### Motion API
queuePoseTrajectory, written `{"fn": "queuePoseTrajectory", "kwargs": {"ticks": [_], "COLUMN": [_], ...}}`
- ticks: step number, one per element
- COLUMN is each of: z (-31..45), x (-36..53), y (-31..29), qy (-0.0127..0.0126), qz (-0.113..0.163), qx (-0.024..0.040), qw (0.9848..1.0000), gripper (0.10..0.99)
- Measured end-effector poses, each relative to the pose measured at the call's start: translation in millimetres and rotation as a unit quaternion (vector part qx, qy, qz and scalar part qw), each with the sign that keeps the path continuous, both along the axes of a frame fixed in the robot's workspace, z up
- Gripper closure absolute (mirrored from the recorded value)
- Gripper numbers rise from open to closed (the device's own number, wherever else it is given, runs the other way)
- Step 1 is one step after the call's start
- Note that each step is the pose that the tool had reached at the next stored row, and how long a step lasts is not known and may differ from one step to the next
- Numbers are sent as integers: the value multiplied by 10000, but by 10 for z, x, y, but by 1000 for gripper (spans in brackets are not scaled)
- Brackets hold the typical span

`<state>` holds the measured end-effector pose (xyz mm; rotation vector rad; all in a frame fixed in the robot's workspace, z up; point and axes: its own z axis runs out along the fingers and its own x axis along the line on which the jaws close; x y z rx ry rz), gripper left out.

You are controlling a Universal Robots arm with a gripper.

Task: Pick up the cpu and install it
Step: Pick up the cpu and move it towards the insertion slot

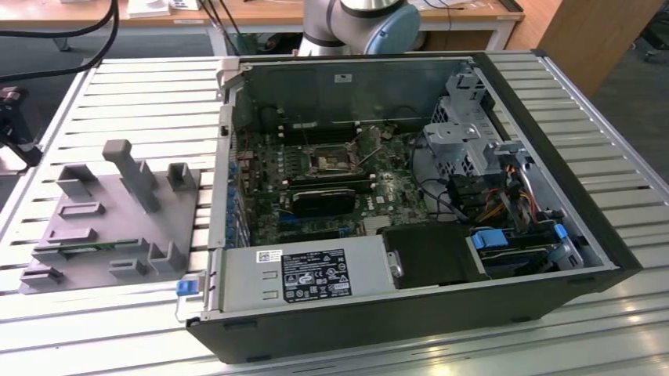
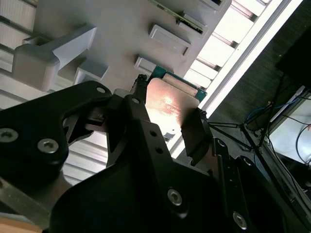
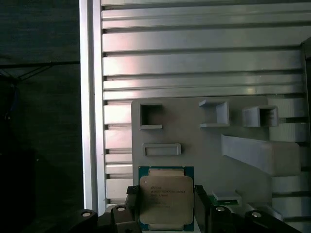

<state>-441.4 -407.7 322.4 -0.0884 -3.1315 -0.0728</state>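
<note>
Glaring white off the ribbed silver aluminium table (image 1: 136, 94) in the exterior view; throwing a warm hotspot onto the silvery, square, metal-topped cpu (image 2: 167, 104) in the second wrist view; blowing out slats beyond.

In the second wrist view the gripper (image 2: 166, 112) hides much of the cpu (image 2: 167, 102); in the first wrist view the frame edge crops it. The robot arm (image 1: 361, 19) is cut off at the exterior view's top edge.
</note>
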Motion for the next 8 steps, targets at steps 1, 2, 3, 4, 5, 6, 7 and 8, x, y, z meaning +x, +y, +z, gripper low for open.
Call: {"fn": "queuePoseTrajectory", "kwargs": {"ticks": [1,2,3,4,5,6,7,8], "z": [11,24,38,52,67,82,101,120], "x": [0,0,0,0,0,0,0,0], "y": [0,0,0,0,0,0,0,0], "qy": [0,0,0,0,0,0,0,0], "qz": [0,0,0,0,0,0,0,0], "qx": [0,0,0,0,0,0,0,0], "qw": [10000,10000,10000,10000,10000,10000,10000,10000], "gripper": [549,549,549,549,549,549,549,549]}}
